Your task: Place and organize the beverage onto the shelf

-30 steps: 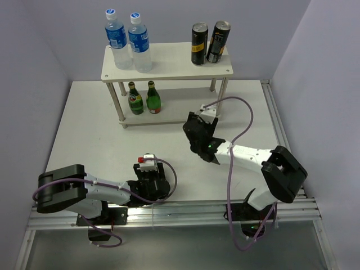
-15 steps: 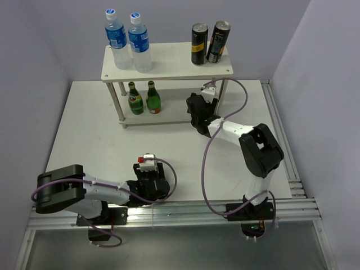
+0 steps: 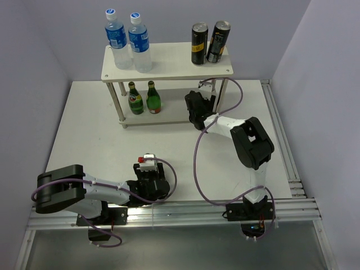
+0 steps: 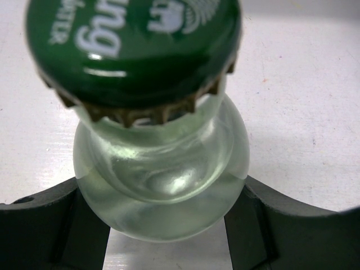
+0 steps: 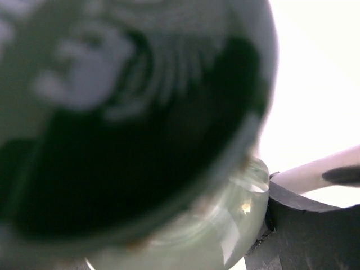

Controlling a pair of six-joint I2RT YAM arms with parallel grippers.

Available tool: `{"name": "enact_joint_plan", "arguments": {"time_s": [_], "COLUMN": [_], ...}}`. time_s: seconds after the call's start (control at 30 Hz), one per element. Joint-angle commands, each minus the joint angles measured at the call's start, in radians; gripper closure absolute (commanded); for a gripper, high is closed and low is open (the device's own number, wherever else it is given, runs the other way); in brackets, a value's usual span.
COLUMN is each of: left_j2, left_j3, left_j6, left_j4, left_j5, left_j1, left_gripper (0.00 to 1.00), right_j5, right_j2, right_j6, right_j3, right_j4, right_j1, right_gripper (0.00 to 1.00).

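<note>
The left pincer [image 3: 151,183] lies low over the surface [image 3: 90,129], near the arm bases. In its wrist view it is closed on a glass bottle [image 4: 163,169], with a dark finger [image 4: 50,225] pressed to each side of the clear shoulder below the green cap [image 4: 132,45].

The right pincer [image 3: 196,109] reaches in at the right end of the shelf [image 3: 169,59], level with the lower board [image 3: 171,104] and just beside the front right leg [image 3: 223,93]. Its wrist view is badly blurred. It shows a second glass bottle [image 5: 219,236] gripped against the one visible finger [image 5: 304,230], under a green cap that fills most of the frame. I cannot tell whether this bottle rests on the board.

On the top board two plastic bottles [image 3: 117,39] with blue labels stand side by side at the left, and two dark cans [image 3: 199,44] stand touching at the right. Two green bottles [image 3: 134,98] stand upright together at the left of the lower board
</note>
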Motion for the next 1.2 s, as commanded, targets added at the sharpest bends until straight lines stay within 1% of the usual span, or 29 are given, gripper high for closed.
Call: {"name": "enact_joint_plan", "arguments": {"time_s": [0.0,0.2,0.23,0.27,0.3,0.33,0.43,0.47,0.67,1.17], "left_j2": [-0.016,-0.012,-0.015,-0.016,-0.016,-0.016,-0.017,-0.020,-0.026,-0.054], "left_j3": [0.004,0.010,0.009,0.009,0.010,0.012,0.018,0.018,0.027,0.044], "left_j6": [0.005,-0.001,-0.003,-0.003,-0.003,-0.004,-0.006,-0.007,-0.024,-0.010], "left_j4": [0.059,0.046,0.045,0.043,0.042,0.037,0.028,0.022,-0.010,-0.036], "left_j5": [-0.008,-0.009,-0.009,-0.009,-0.011,-0.012,-0.016,-0.016,-0.026,-0.052], "left_j1": [-0.004,-0.004,-0.004,-0.004,-0.004,-0.004,-0.004,-0.004,-0.005,-0.005], "left_gripper": [1.00,1.00,1.00,1.00,1.00,1.00,1.00,1.00,1.00,1.00], "right_j5": [0.065,0.031,0.025,0.022,0.018,0.018,0.010,0.002,-0.047,-0.027], "right_j2": [-0.010,0.006,0.007,0.007,0.007,0.004,-0.011,-0.016,-0.062,-0.209], "right_j6": [-0.025,-0.031,-0.037,-0.038,-0.038,-0.036,-0.031,-0.028,-0.011,0.019], "right_j3": [0.083,0.085,0.088,0.088,0.083,0.080,0.065,0.056,0.029,-0.125], "right_j4": [0.126,0.136,0.136,0.138,0.138,0.141,0.143,0.143,0.132,0.075], "right_j1": [-0.022,-0.036,-0.036,-0.036,-0.036,-0.036,-0.036,-0.036,-0.034,0.030], "right_gripper": [1.00,0.99,0.76,0.60,0.48,0.28,0.03,0.00,0.00,0.00]}}
